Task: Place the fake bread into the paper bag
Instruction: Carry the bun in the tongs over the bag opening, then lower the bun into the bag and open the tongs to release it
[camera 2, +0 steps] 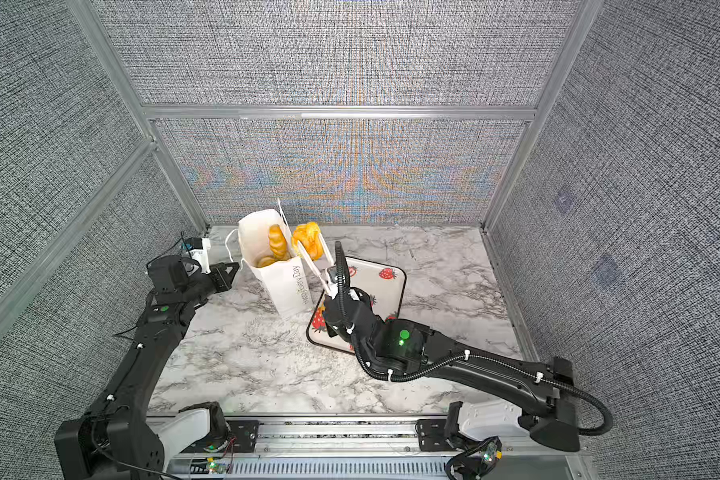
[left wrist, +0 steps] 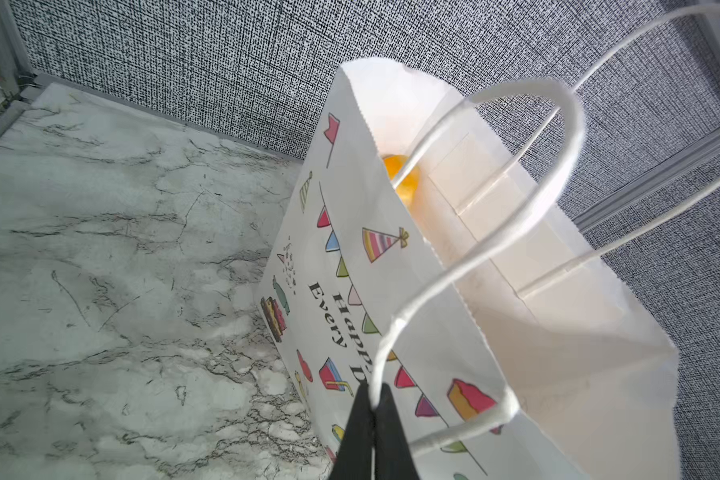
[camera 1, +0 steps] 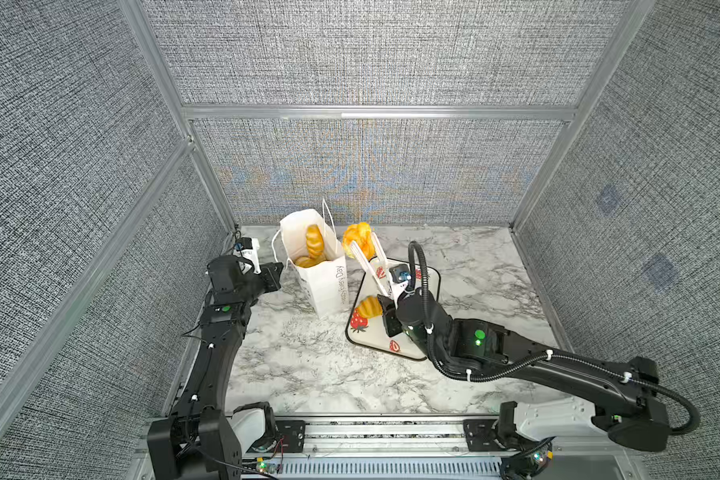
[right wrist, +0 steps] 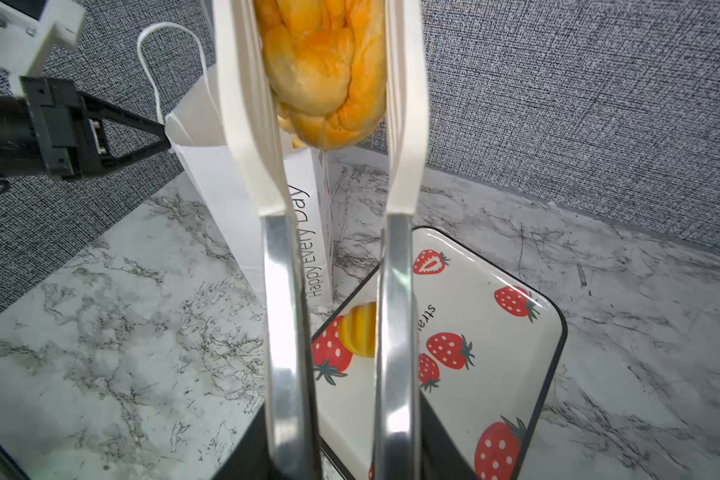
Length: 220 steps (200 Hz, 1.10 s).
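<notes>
Toward the bench's [camera 1: 308,365] eleven o'clock stood the paper bag [camera 1: 325,286], with pastries [camera 1: 314,243] inside. At its nine o'clock the left pincer [left wrist: 373,415], pressed together, pinched a cord handle [left wrist: 574,124]. The right pincer [camera 1: 391,299] clamped tongs [camera 1: 368,266] that held the braided loaf [camera 1: 358,241] aloft at the bag's three o'clock. One croissant [camera 1: 369,307] lay on the strawberry tray [camera 1: 377,336].

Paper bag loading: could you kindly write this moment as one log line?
left hand: shut on cord handle | right hand: shut on tongs holding braided loaf raised beside paper bag mouth | tray: one croissant visible
</notes>
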### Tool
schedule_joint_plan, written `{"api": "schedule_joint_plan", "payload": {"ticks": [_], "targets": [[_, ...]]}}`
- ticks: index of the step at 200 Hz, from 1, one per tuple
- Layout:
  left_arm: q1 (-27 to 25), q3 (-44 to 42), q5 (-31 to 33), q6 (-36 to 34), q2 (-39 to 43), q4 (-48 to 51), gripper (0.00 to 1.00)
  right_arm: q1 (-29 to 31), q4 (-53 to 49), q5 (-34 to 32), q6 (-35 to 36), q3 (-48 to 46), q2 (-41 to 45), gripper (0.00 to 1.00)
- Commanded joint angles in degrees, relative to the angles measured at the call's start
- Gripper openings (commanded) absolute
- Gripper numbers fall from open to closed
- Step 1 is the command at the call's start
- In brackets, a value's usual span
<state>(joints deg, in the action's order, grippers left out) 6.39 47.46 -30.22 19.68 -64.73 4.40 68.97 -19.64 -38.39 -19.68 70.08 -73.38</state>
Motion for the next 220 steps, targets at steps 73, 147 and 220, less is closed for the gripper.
{"api": "schedule_joint_plan", "payload": {"ticks": [73, 147, 220], "targets": [[-0.11, -0.18, -0.28, -0.01, 0.31, -0.85, 0.0, 0.19, 7.75, 5.96, 4.94, 9.36, -9.6, 0.37], [0.02, -0.31, -0.37, 0.02, 0.44, -0.94, 0.0, -0.85, 3.78, 7.44, 4.96, 19.99, -19.1, 0.38], [0.02, -0.33, -0.5, 0.05, 0.62, -1.02, 0.0, -5.66, -7.98, 12.01, 0.49, 34.06, -28.6, 0.38]]}}
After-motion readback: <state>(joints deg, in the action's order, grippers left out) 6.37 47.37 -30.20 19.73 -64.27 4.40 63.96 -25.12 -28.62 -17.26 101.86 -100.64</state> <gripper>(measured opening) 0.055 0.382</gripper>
